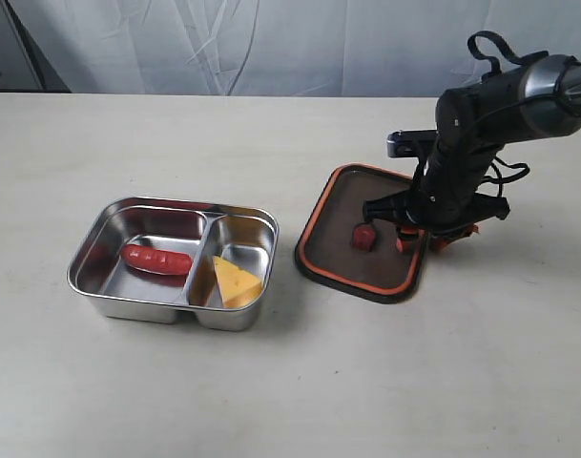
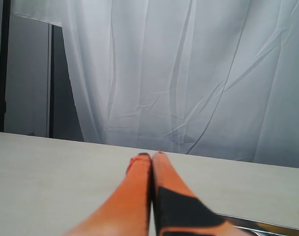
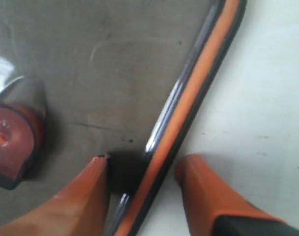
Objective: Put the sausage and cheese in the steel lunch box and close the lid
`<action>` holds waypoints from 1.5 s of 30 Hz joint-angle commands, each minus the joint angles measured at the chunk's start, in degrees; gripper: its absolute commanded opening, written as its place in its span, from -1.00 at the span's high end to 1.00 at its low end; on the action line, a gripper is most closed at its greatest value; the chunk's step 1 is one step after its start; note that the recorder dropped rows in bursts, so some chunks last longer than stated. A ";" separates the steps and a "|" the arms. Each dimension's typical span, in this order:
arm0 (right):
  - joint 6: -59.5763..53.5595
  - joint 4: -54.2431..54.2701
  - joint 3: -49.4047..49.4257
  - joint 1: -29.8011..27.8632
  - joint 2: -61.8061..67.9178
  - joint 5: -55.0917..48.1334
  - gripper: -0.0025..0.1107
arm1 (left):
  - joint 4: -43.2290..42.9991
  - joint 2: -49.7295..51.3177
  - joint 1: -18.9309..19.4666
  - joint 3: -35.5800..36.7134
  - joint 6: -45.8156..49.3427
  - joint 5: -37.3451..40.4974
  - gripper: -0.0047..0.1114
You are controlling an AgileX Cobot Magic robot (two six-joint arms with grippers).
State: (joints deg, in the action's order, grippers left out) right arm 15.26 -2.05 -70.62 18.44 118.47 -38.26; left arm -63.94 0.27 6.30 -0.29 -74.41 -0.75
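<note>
The steel lunch box (image 1: 90, 253) stands open at the left of the table. The dark-red sausage (image 1: 156, 259) lies in its left compartment and the yellow cheese (image 1: 237, 282) wedge in its right one. The lid (image 1: 352, 205) lies flat on the table to the right of the box, its orange-red knob (image 1: 364, 236) facing up. My right gripper (image 1: 422, 242) points down over the lid's right edge. In the right wrist view this gripper (image 3: 144, 162) is open, one finger over the lid (image 3: 115, 64) and the other over the table, with the orange rim (image 3: 198, 83) between them. The left gripper (image 2: 151, 156) is shut and empty.
A white curtain (image 1: 271, 43) hangs behind the beige table (image 1: 300, 382). The right arm (image 1: 490, 105) reaches in from the right edge. A strip of shiny metal (image 2: 257, 223) shows at the edge of the left wrist view.
</note>
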 commanded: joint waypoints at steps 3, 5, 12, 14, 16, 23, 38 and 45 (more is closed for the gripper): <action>-0.02 -0.79 0.49 -0.40 1.73 -0.99 0.89 | -1.31 -0.27 0.08 0.29 -0.07 -0.27 0.92; 0.36 -0.79 0.49 -0.40 1.73 -0.99 0.95 | -1.31 -0.27 0.08 0.29 -0.07 -0.27 0.92; 1.19 -1.59 0.49 -0.40 0.97 -0.97 0.95 | -1.70 -0.27 0.08 0.29 -0.07 -0.27 0.92; 1.35 -2.14 0.49 -0.40 -0.33 -0.28 0.96 | -1.70 -0.27 0.08 0.29 -0.07 -0.27 0.92; 1.51 -2.71 0.49 -0.40 -1.70 0.37 0.96 | -1.70 -0.27 0.08 0.29 -0.07 -0.27 0.92; 1.27 -3.91 0.49 -0.40 -7.14 1.97 0.96 | -1.70 -0.27 0.08 0.29 -0.07 -0.27 0.92; -0.19 -4.04 0.49 -0.40 -11.15 4.53 0.96 | -1.93 -0.27 0.08 0.29 0.06 -0.27 0.92; -0.31 -4.04 0.49 -0.40 -11.15 4.43 0.96 | -1.95 -0.27 0.08 0.29 0.06 -0.51 0.92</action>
State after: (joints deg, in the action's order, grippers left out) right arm 15.44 -5.75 -70.21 18.31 107.96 -34.36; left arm -65.86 0.27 6.30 -0.29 -74.29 -0.78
